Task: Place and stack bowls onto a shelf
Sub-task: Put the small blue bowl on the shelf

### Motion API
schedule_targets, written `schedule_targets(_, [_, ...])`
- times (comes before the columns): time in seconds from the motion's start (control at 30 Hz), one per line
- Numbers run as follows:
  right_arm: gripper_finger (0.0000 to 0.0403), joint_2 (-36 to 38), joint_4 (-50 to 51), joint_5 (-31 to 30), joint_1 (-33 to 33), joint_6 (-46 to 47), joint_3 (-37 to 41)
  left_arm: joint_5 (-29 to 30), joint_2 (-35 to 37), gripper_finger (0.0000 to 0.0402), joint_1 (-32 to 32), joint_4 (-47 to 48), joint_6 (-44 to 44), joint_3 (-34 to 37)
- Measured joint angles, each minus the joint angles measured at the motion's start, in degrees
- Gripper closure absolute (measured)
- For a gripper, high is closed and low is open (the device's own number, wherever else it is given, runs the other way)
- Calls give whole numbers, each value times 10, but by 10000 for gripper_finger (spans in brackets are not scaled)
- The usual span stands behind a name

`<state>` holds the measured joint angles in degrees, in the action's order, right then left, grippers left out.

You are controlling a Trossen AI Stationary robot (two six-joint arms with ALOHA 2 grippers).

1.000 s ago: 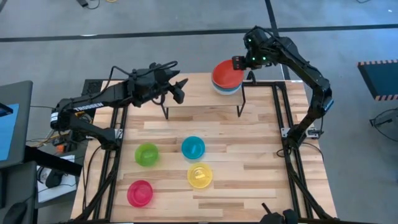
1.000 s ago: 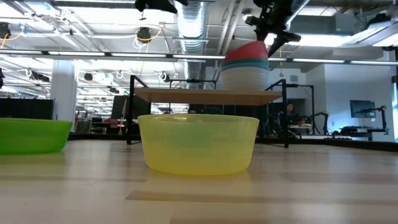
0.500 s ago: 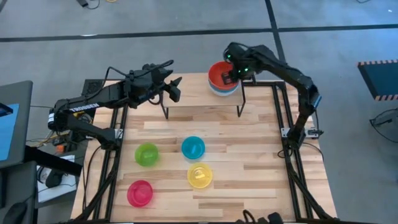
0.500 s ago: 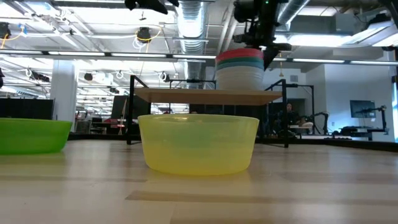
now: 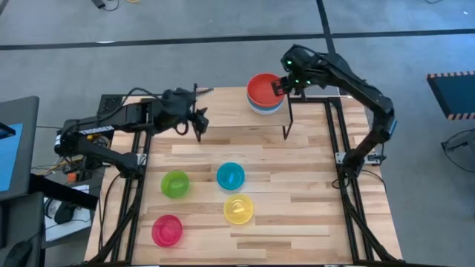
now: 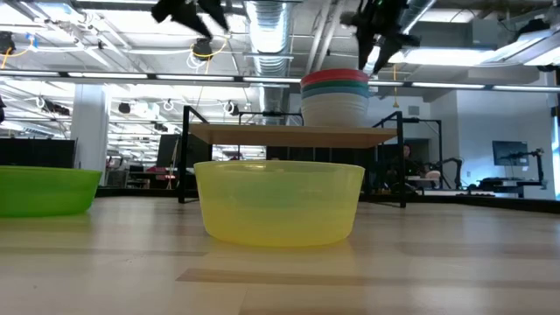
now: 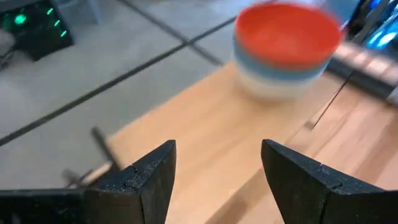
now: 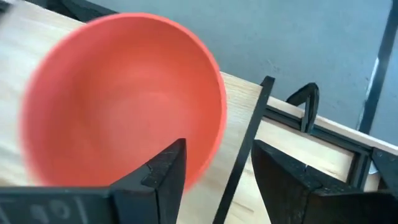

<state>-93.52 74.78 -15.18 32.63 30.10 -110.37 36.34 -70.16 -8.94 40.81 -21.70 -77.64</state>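
Note:
A nested stack of bowls (image 5: 263,90), red-orange on top and white at the bottom, stands upright on the right part of the shelf's light-wood top (image 6: 289,135); it also shows in the low view (image 6: 335,96). My right gripper (image 5: 280,85) is open and empty, just right of and above the stack (image 8: 124,106). My left gripper (image 5: 194,122) is open and empty over the shelf's left end, with the stack (image 7: 286,46) ahead of it.
Loose bowls stand on the table nearer than the shelf: lime green (image 5: 176,184), cyan (image 5: 231,176), yellow (image 5: 238,210) and pink (image 5: 167,230). The shelf's thin black legs (image 5: 286,122) stand at the table's far part. Free plank lies left of the stack.
My right gripper brought the tilted stack down toward the table's left until it stood level on the shelf, then let go and rose up and to the right. My left gripper has drawn back toward the table's left and near edges and tipped downward.

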Motion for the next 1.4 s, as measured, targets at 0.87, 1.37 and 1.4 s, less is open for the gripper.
schedule_targets(0.87, [191, 60, 148, -105, -412, 178, 22, -222, -251, 182, 121, -168, -277, 185])
schedule_targets(1.37, [207, 176, 74, -97, -513, 349, 218, -247, -302, 392, 119, -153, -296, 174])
schedule_targets(1.4, [209, 182, 66, -96, -517, 350, 223, -254, -301, 394, 117, -152, -292, 174])
